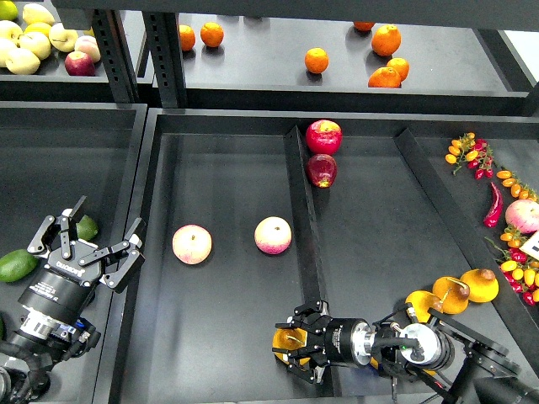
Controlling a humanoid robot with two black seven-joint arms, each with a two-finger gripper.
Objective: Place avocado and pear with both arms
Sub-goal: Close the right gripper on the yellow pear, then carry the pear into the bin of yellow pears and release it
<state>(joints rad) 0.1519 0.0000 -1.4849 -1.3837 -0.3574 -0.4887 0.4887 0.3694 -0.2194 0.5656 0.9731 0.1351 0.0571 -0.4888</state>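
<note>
My right gripper (295, 343) reaches left across the front end of the black divider (301, 210) and is shut on a golden-yellow pear (280, 339), low over the left compartment's front edge. Three more pears (452, 295) with brown stems lie just behind my right arm. My left gripper (91, 246) is open and empty over the left bin. A green oval fruit (87, 225) shows between and behind its fingers; I cannot tell whether it is the avocado. A brighter green fruit (15, 265) lies to its left.
Two pink-yellow apples (192, 244) (273, 235) lie in the left compartment, two red apples (323, 136) at the back of the right one. Oranges (317, 60) and pale fruit (34, 38) fill the back shelf. Peppers and small fruit (497, 202) lie at the right.
</note>
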